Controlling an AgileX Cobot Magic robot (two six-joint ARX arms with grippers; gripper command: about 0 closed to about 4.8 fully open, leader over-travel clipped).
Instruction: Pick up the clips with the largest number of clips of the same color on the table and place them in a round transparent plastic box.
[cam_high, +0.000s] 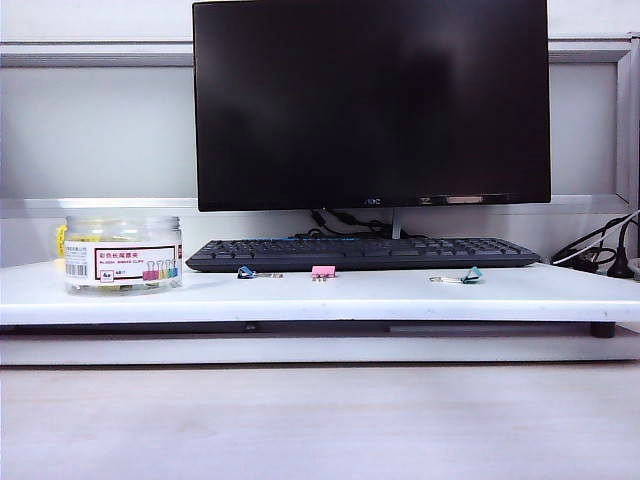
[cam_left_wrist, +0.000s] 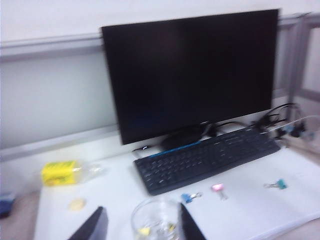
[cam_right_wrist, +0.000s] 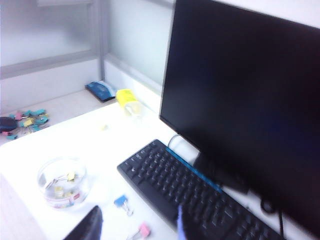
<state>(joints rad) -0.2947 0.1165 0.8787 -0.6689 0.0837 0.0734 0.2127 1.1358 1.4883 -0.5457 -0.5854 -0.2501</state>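
Left gripper (cam_left_wrist: 141, 227) raised, fingers (cam_left_wrist: 92, 227) apart, nothing held. Right gripper (cam_right_wrist: 135, 225) raised, fingers (cam_right_wrist: 89, 226) apart, nothing held.

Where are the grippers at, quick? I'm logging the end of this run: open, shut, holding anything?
Left gripper: open, empty, above the round transparent plastic box.
Right gripper: open, empty, above the keyboard edge.

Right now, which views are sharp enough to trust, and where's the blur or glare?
Exterior view: sharp; the barcode on the round transparent plastic box is readable. Left wrist view: soft throughout, pink clip glowing. Right wrist view: blurred, white table blown out by glare around the box.
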